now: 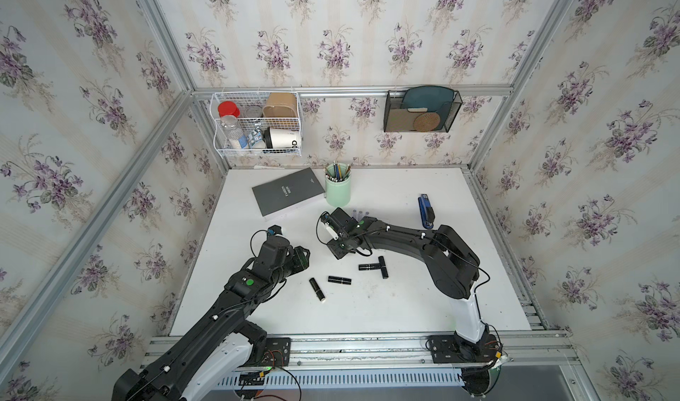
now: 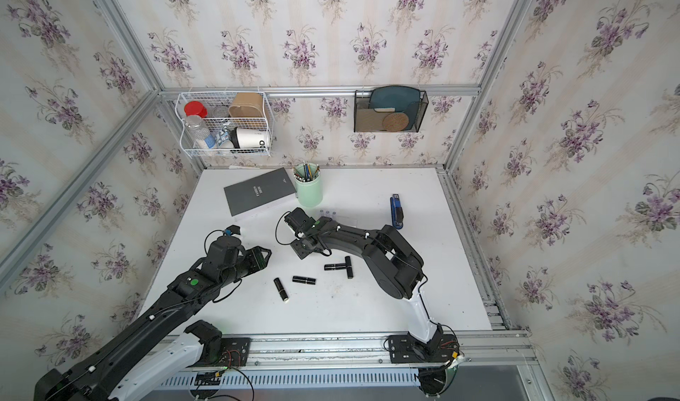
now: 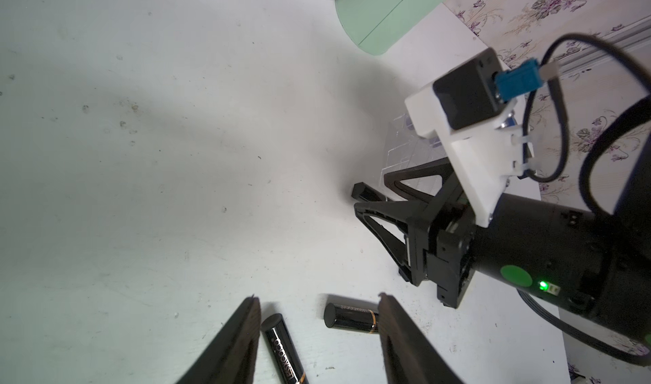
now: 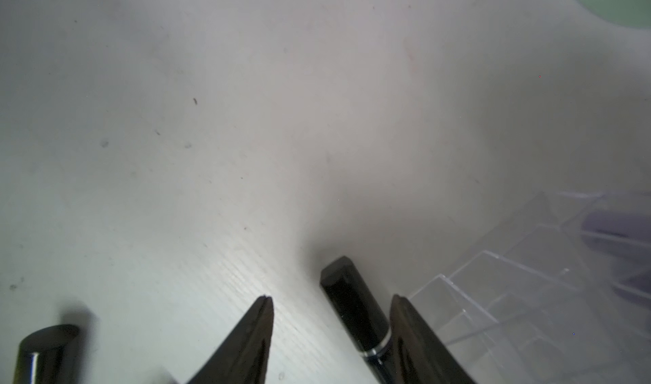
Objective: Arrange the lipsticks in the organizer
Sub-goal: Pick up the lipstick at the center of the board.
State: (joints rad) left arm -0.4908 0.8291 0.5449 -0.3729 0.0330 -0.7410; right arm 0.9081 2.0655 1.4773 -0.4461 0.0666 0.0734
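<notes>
Hovering over the white table [image 1: 404,307], the L gripper [image 3: 318,297] is spread wide w/ nothing held. Four black lipsticks [image 1: 339,280] lie flat on the tabletop betw. the two arms: two sit apart from each other nr the L gripper, and two touch in a T shape nr the R arm's elbow. In the L wrist view, two of them lie below the fingertips, one just beside a finger.

R gripper [image 4: 331,297]: jaws apart, gripping nothing. A fifth black lipstick [image 4: 355,311] sits betw. its fingers, against one and clear of the other. It is just beside the organizer [image 4: 493,294], outside the wall and not in a cell.

Organizer: clear, gridded, mid-table, nr the mint pen cup [image 1: 337,189]. It is partly hidden under the R wrist in both top views. Three lilac lipsticks [image 1: 361,212] stand upright in its far cells.
</notes>
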